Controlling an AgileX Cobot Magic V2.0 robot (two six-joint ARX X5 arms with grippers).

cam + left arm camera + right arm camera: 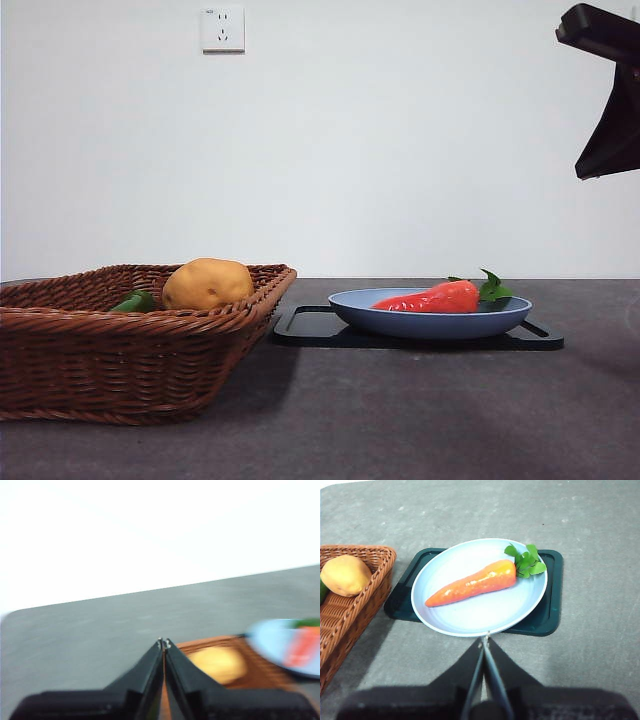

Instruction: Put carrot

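Note:
The carrot [440,298] is glossy red-orange with green leaves at its thick end. It lies in a light blue plate [400,322] on a black tray [310,328]. It also shows in the right wrist view [472,582] and, blurred, in the left wrist view [302,647]. My right gripper [485,639] is shut and empty, raised short of the plate [470,617]; it shows as a dark shape at the top right of the front view [610,95]. My left gripper [163,642] is shut and empty, raised outside the front view.
A brown wicker basket [120,350] stands at the left, holding a yellow-brown potato-like lump [207,283] and a small green vegetable [135,301]. The black tray [550,605] sits right of the basket [350,610] on the grey table [430,410].

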